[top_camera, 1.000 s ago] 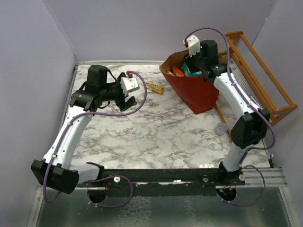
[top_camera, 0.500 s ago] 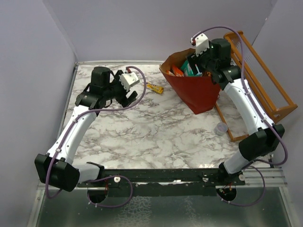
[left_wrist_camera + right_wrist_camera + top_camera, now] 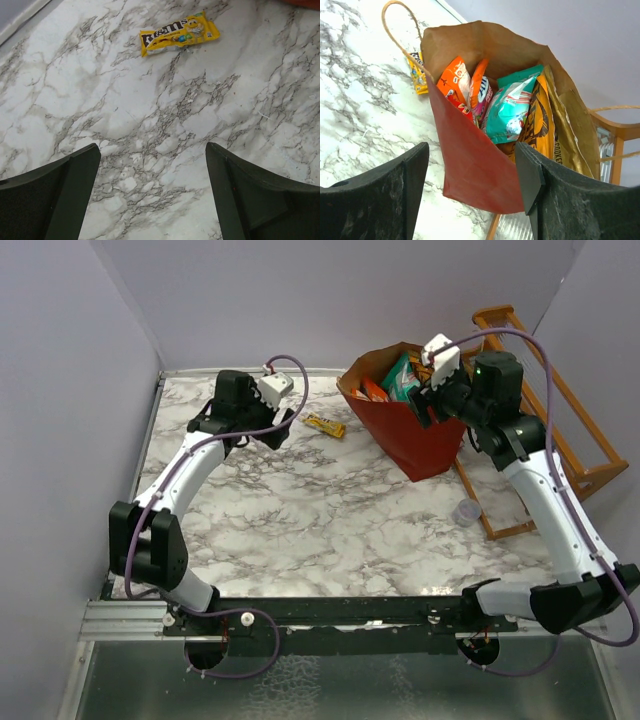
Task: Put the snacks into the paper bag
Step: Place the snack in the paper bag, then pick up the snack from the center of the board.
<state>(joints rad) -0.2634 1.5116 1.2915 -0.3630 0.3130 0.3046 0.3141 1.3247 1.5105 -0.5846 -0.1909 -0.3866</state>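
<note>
Left gripper (image 3: 152, 150) is hovering over the marble table (image 3: 330, 525) with its jaws spread wide and nothing between them. Ahead of it, apart from both fingers, a yellow M&M's packet (image 3: 179, 33) is lying flat on the table, outside the bag.

Right gripper (image 3: 470, 150) is hanging just above the red paper bag (image 3: 415, 440), jaws likewise wide and holding nothing. The bag is standing open at the table's back edge, right of centre, tilting slightly. Inside it are sitting an orange packet (image 3: 454, 82), a teal pouch (image 3: 507, 112) and a tan chip bag (image 3: 540, 125). An orange wooden rack (image 3: 560, 430) is standing just right of the bag; a small clear cup (image 3: 466, 511) is resting near its foot.
</note>
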